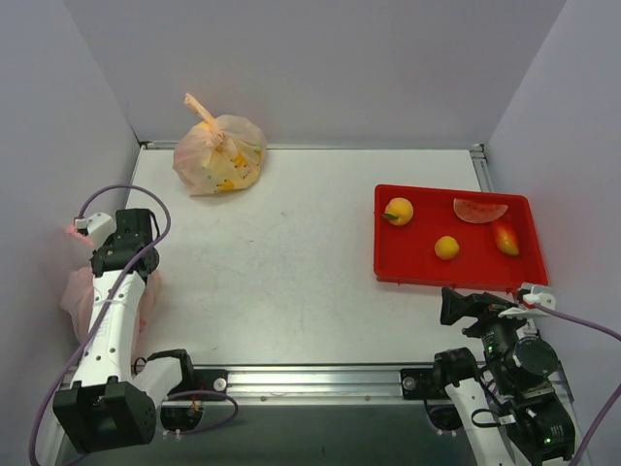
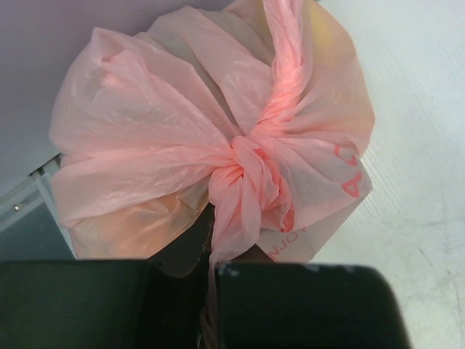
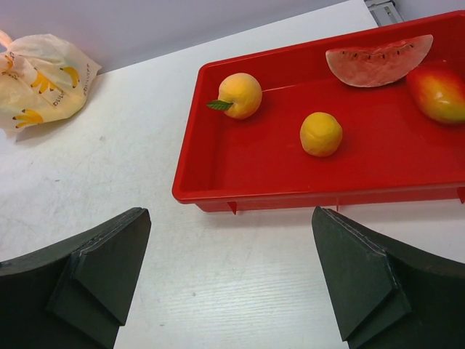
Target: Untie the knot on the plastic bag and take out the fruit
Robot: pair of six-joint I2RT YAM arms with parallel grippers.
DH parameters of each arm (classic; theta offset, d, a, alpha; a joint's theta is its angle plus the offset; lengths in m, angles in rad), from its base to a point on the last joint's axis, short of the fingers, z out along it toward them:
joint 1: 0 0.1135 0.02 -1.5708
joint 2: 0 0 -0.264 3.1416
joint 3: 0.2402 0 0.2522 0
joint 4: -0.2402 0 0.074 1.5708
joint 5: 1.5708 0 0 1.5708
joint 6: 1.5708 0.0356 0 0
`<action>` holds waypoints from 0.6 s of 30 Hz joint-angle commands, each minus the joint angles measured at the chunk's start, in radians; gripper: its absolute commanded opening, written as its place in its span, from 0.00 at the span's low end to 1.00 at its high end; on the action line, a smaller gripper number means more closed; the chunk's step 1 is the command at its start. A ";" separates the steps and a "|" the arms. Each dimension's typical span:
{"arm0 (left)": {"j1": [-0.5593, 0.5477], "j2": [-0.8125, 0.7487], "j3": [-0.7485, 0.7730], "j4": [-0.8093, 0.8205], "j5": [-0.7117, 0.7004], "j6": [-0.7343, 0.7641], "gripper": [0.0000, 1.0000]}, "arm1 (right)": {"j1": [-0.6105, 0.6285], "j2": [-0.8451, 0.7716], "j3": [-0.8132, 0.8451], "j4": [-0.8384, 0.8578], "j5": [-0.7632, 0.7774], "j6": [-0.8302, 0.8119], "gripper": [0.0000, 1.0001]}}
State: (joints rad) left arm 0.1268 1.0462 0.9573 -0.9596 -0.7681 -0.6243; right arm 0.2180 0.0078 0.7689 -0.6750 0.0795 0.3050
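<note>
Just beyond left tool [image 2: 212,273], knot [image 2: 247,174].

Out-of-sight items, as I read them from the console:
1. plastic bag [image 1: 76,296], top view: only pink bulges show on either side of the left arm [image 1: 112,311].
2. Bag contents, left wrist view: I can make out only faint yellow and orange patches through the plastic.
3. knot [image 2: 243,171]: its tail disappears between the dark, blurred fingers of the left gripper [image 2: 211,291].
4. paler bag [image 3: 43,69] and red tray [image 3: 240,196], right wrist view: both are cropped by the frame edges.
</note>
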 commanded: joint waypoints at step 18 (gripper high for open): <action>-0.601 0.238 0.428 0.176 0.296 0.184 0.00 | 0.007 0.164 0.105 0.018 -0.227 -0.006 1.00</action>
State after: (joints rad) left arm -0.4137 1.2636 1.2766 -0.8837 -0.5041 -0.4900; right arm 0.2180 0.1020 0.8516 -0.6788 -0.0582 0.2871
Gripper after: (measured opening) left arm 0.048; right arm 0.998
